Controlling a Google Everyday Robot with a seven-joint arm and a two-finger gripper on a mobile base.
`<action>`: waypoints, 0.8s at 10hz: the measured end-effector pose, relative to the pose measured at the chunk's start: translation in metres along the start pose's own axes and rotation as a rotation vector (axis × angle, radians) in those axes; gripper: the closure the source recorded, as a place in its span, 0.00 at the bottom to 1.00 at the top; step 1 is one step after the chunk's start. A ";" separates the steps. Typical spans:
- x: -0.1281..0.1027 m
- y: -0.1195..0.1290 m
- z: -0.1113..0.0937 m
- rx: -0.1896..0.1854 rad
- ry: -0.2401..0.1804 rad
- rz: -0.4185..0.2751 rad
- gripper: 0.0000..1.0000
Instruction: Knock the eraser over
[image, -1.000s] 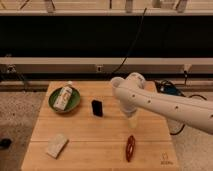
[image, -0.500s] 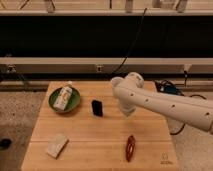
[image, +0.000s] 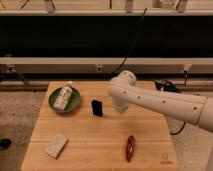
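Note:
The eraser (image: 97, 107), a small black block, stands upright near the middle of the wooden table (image: 100, 150). My white arm reaches in from the right, and its rounded end hangs just to the right of the eraser. The gripper (image: 120, 106) points down beneath that end, mostly hidden by the arm. It sits a short gap from the eraser's right side and does not visibly touch it.
A green bowl (image: 64, 99) holding a white bottle sits at the table's back left. A pale beige block (image: 56, 145) lies at the front left. A red elongated object (image: 130, 147) lies at the front right. Black cables hang behind the table.
The arm's end has shifted slightly left and down, closer to the eraser. The eraser still stands upright in the same spot.

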 end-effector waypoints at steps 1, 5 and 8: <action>-0.004 -0.005 0.001 0.001 0.000 -0.007 0.93; -0.008 -0.019 0.001 0.007 -0.002 -0.032 1.00; -0.036 -0.044 0.000 0.017 -0.010 -0.054 1.00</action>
